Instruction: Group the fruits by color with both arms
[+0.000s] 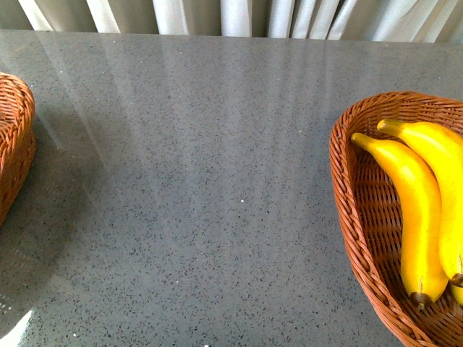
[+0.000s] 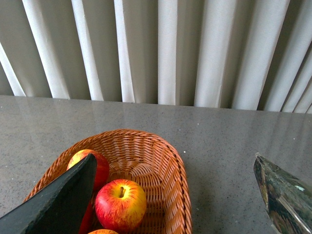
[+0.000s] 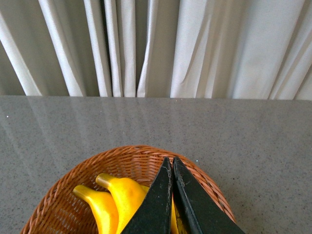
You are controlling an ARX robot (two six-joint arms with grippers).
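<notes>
In the front view two yellow bananas (image 1: pixel 416 210) lie in a wicker basket (image 1: pixel 358 217) at the right edge; neither arm shows there. In the left wrist view my left gripper (image 2: pixel 173 168) is open and empty above a wicker basket (image 2: pixel 165 161) that holds red apples: one streaked yellow (image 2: pixel 120 204), one partly behind a finger (image 2: pixel 99 165). In the right wrist view my right gripper (image 3: pixel 172 161) is shut and empty above the basket (image 3: pixel 63 195) with the bananas (image 3: pixel 124 197).
The baskets stand on a grey speckled table (image 1: pixel 202 181). A second wicker basket (image 1: pixel 14 137) shows at the front view's left edge. Pale curtains (image 1: pixel 231 14) hang behind the table's far edge.
</notes>
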